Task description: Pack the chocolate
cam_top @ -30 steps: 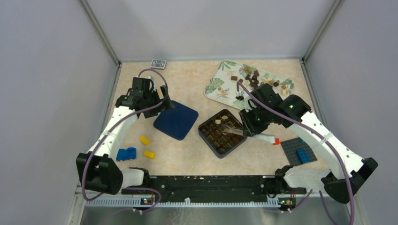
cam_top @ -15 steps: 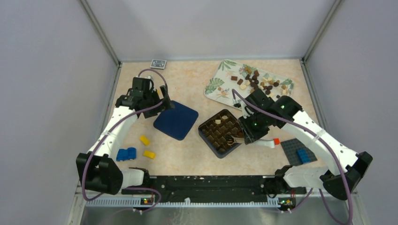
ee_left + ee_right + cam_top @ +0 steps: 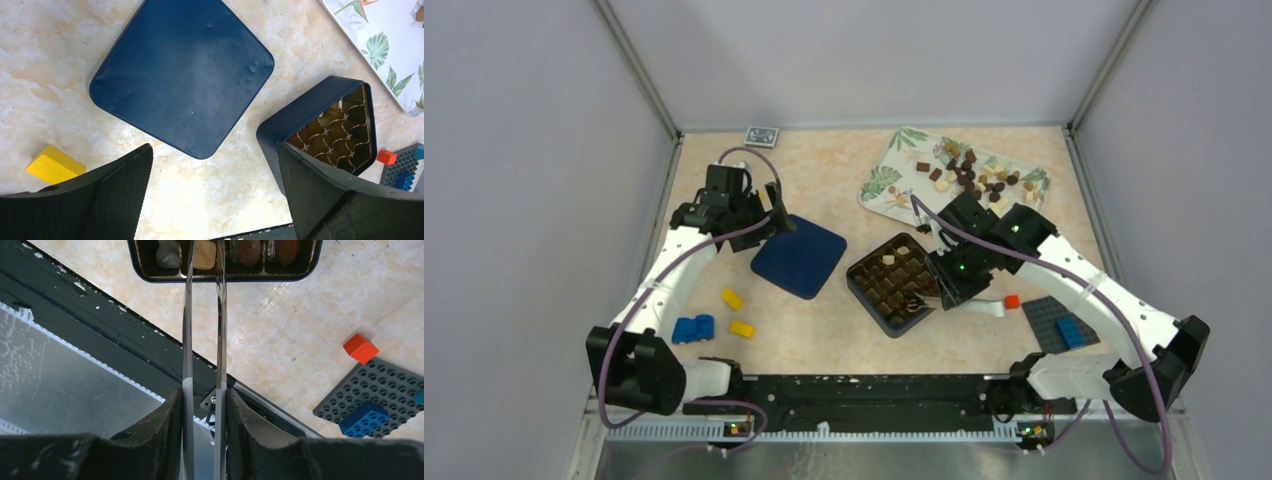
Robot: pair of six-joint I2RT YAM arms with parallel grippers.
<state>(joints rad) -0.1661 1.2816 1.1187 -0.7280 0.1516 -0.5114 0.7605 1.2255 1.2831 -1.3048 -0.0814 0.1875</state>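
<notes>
A: Right gripper (image 3: 202,407), status?
B: Clamped on metal tweezers (image 3: 219,315). The tines reach over the navy box (image 3: 295,117), and a light-brown square chocolate (image 3: 204,254) is pinched between the tips. "Sweet" is stamped on it.
A: Is it in a cell?
B: It's at the row along the box wall nearest the wrist camera. Seated or not, can't tell. In the same row there's a greyish piece (image 3: 169,252) on one side and dark brown pieces (image 3: 250,250) on the other.
A: Rest of the chocolate?
B: Loose chocolates (image 3: 974,175) are heaped on the leaf-print tray (image 3: 894,185), beyond the box. More pieces fill part of the box. The left wrist view shows empty gold paper cups (image 3: 345,132) along one side.
A: Left gripper (image 3: 214,149)?
B: Spread wide, nothing in it, hovering at the left edge of the navy lid (image 3: 182,75). The lid lies flat on the table (image 3: 844,160), just left of the box with a gap between.
A: Clutter?
B: Yellow bricks (image 3: 732,298) and blue bricks (image 3: 692,328) near the left arm. Right of the box, a red brick (image 3: 361,347) sits beside a grey studded baseplate (image 3: 380,385) carrying a small blue block (image 3: 365,419).
</notes>
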